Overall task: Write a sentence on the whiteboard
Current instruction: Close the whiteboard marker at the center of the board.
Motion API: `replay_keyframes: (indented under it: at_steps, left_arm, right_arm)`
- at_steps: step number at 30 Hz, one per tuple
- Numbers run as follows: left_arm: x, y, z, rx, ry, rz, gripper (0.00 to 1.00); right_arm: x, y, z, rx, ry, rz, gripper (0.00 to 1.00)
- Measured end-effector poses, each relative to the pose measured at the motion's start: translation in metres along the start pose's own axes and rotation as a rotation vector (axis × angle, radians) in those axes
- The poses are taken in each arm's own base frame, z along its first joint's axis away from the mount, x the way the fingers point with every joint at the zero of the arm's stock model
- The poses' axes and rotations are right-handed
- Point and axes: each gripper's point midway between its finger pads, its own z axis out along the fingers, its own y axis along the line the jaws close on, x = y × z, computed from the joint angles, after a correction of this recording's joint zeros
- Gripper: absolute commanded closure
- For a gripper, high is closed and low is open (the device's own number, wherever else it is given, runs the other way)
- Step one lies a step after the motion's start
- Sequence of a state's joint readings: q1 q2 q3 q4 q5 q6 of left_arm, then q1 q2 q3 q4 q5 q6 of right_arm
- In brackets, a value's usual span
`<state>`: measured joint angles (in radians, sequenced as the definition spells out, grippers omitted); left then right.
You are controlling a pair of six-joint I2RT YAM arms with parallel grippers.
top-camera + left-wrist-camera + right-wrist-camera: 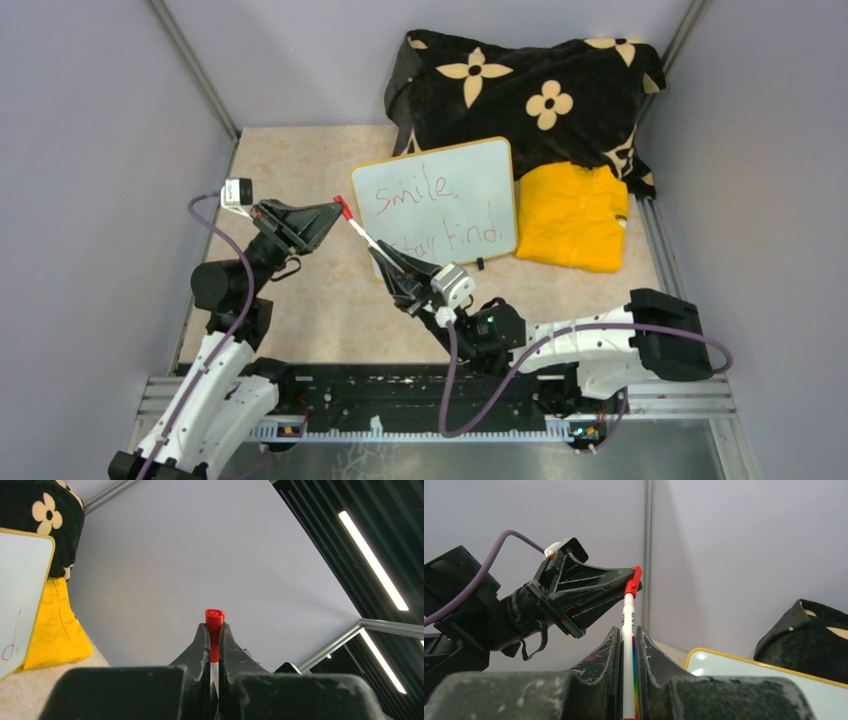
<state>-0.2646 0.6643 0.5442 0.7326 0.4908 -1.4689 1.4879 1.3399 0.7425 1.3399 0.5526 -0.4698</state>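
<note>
**Step in hand (judged):** capping the marker. The sentence [410,187] is already on the whiteboard [490,162] as two lines of red handwriting, with "Smile" on top.

**Tool state**
- The left tool [338,210] is fully closed on the red cap [344,209].
- The right tool [380,252] is closed almost fully on the white barrel of the marker [362,232].
- The marker spans the gap between the two tools. It is held above the surface [300,300], just in front of the whiteboard's left edge.

**Procedure**
1. Hold the right tool fixed. The barrel is thin and could pivot in the jaws.
2. Check that cap and barrel share one axis. The right wrist view shows the cap tilted against the barrel.
3. Push along the barrel only. A sideways load may make the barrel slip or tilt.
4. Release the cap only once it is seated. The pictures do not show whether it is seated now.

**Surface and room**
- The surface is pale beige with a marbled pattern.
- The whiteboard stands at its far middle, in front of a black blanket [520,90] with cream flowers.
- A folded yellow garment [575,215] lies just beside the whiteboard's right edge.
- Plain grey-lilac walls [90,150] close off three sides.
- A metal rail [680,400] at the near edge carries both arm bases.
</note>
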Motion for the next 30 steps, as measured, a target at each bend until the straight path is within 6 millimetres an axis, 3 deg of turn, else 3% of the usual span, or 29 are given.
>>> replay_keyframes:
  at_steps: [9,30]
  left_arm:
    - [-0.001,0.003,0.003,-0.007,-0.003,-0.011,1.0]
    - [-0.006,-0.002,0.034,0.018,-0.034,-0.088,1.0]
  right_arm:
    - [0.003,-0.002,0.007,0.033,-0.009,-0.007,1.0]
    - [-0.002,-0.018,0.035,0.158,-0.093,-0.108,1.0]
